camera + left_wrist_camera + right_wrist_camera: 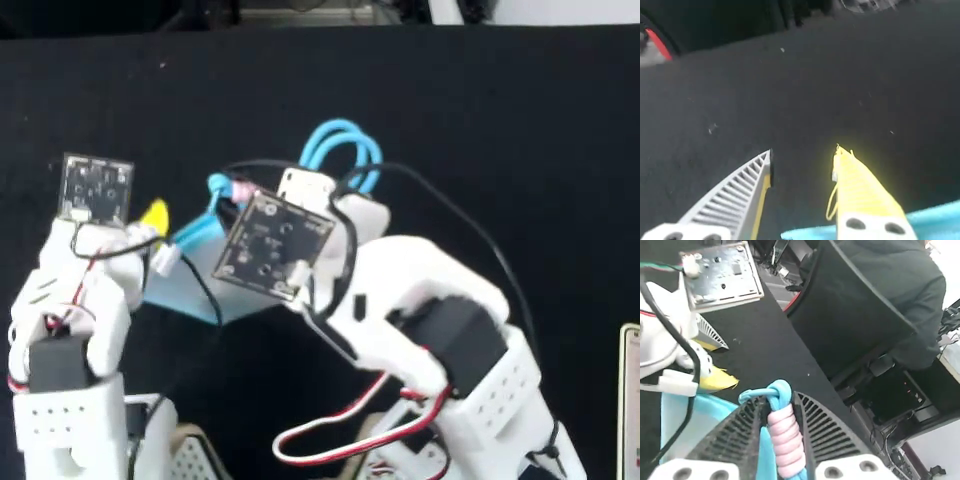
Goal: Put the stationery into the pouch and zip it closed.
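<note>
Left of the tabletop's middle, between the two arms, the light blue pouch hangs in the air above the black surface. Its far part is hidden under the arms' wrists. At that far end the right gripper is clenched on the zip pull, a pink ribbed tab tied to a blue cord loop. The dark ribbed fingers press the tab from both sides, and the cord's knot shows just past their tips. In the right wrist view the pouch's pale fabric hangs right beneath that gripper. Whether the zip is drawn shut cannot be told, since the arms cover the pouch's mouth.

The left gripper stands released: its grey finger and its yellow finger are spread apart, with bare black tabletop between them. The base of the yellow finger is over the side of the pouch that faces the tabletop's left edge; whether it touches the fabric or hangs just above it cannot be told. The two grippers are near each other but apart, the left one on the left-edge side of the right one.

Behind the right arm's wrist a blue cable makes two loops toward the far edge. A pale flat object lies at the tabletop's right edge, well apart from the pouch.
</note>
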Motion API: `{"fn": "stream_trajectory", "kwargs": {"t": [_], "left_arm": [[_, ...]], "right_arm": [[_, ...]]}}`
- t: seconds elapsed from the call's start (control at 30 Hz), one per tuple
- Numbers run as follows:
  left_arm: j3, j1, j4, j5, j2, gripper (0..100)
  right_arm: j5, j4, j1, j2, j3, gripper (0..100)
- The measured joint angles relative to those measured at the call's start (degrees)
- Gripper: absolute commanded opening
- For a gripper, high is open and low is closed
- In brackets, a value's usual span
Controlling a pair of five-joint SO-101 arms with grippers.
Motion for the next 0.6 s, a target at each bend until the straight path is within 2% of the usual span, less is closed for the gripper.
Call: {"fn": "stream_trajectory", "kwargs": {"t": [0.3, 0.6], "left_arm": [[-5.80, 2.11, 22.07, -7.56, 0.00, 20], [-14.07, 0.97, 30.77, -10.73, 0.44, 20]], "right_arm": [[0.00, 0.09, 0.00, 0.00, -0.09, 1.1], [0.00, 0.26, -0.26, 0.00, -0.35, 1.1]]}}
